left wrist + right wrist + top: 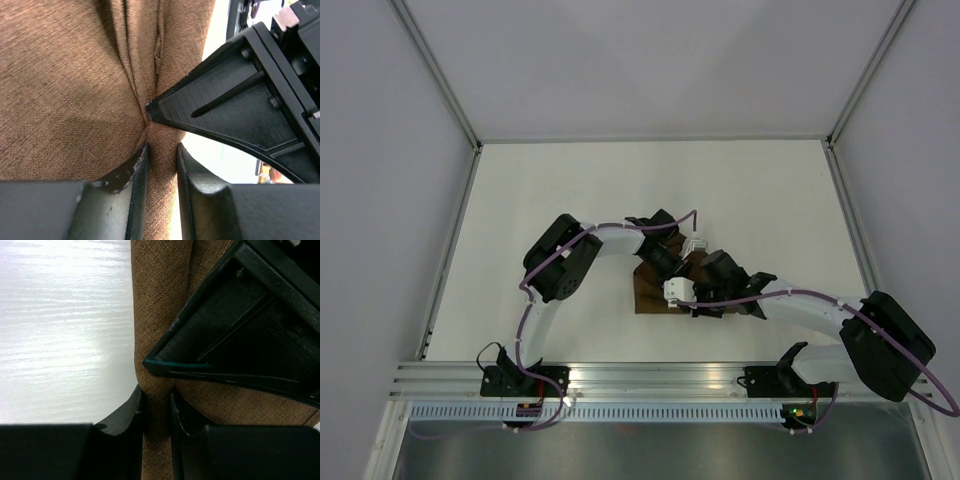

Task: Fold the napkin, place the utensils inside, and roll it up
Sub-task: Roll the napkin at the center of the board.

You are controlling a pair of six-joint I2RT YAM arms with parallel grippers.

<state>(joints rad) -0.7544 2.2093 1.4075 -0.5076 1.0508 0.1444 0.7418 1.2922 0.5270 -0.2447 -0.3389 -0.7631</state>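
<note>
My left gripper [161, 150] was clamped on a raised pleat of the large dark-brown matte cloth napkin [65, 90], its two black fingers nearly together with only fabric between them. My right gripper [156, 392] was pinched the same way on the napkin's edge, next to the bare white wood-grain table [60, 315], and the two grippers' tips sat just beside each other. The napkin lay bunched near the middle of the table, mostly hidden beneath both wrists in the top view. I judged I was mid-fold. To do it well, both grips needed to hold equally, lift only enough to clear the surface, and carry the pinched cloth across together, so the creases radiating from my left fingers did not set into the fold. Pulling apart risked dragging it loose
</note>
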